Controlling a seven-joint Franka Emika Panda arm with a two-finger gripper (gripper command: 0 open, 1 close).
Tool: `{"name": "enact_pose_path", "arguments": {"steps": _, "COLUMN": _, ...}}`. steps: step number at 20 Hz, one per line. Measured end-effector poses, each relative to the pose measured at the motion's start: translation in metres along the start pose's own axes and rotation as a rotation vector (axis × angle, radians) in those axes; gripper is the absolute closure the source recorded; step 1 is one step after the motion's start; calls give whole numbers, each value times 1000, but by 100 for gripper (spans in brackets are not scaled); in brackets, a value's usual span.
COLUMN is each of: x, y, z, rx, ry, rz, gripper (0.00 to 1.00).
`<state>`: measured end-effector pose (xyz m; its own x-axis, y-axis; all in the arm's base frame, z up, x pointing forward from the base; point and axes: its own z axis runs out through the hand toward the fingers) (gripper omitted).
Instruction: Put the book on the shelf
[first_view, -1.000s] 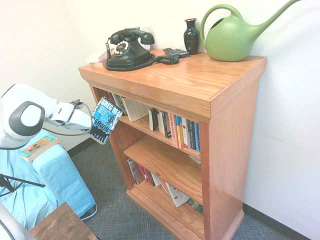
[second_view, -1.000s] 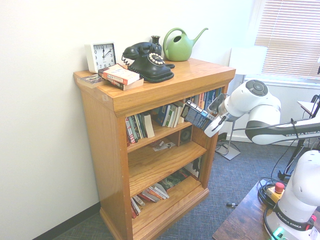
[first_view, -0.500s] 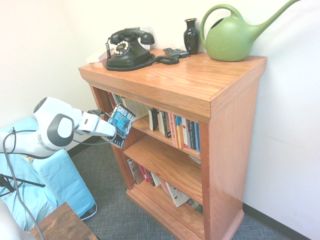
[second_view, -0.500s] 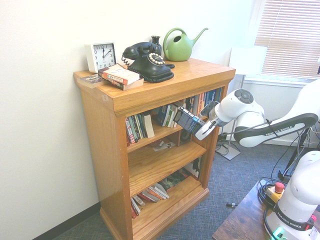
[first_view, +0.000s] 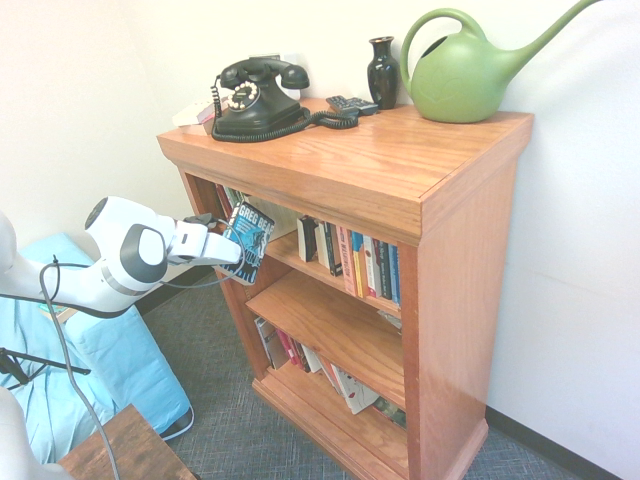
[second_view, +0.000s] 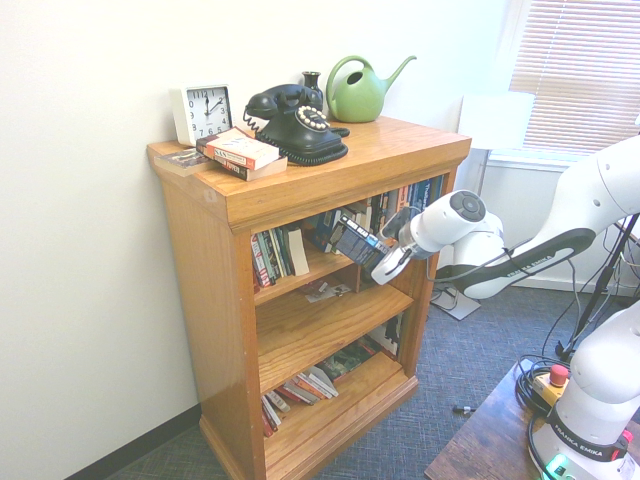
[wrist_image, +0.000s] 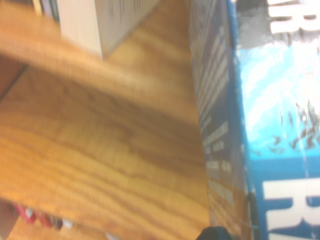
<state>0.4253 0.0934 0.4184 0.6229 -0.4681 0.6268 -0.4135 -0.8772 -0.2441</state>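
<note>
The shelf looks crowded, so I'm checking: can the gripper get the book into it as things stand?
Probably yes. The gripper holds the book at the shelf's open front, where a gap shows between the leaning books and the upright row.

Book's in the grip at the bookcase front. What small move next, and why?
Probably ease the blue-and-black Greg Bear paperback further in towards the gap on the uppermost inner board. The gripper is shut on it, and it hangs tilted at the opening, not yet resting on the wood.
</note>
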Motion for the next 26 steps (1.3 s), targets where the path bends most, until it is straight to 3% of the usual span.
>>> {"name": "enact_pose_path", "arguments": {"steps": 5, "x": 22, "y": -16, "z": 7, "rx": 0, "ry": 4, "rz": 13, "gripper": 100}}
{"name": "enact_pose_path", "arguments": {"steps": 13, "x": 28, "y": -52, "z": 27, "rx": -24, "ry": -95, "rz": 16, "gripper": 100}}
{"name": "enact_pose_path", "arguments": {"steps": 26, "x": 47, "y": -81, "z": 39, "rx": -71, "ry": -139, "rz": 77, "gripper": 100}}
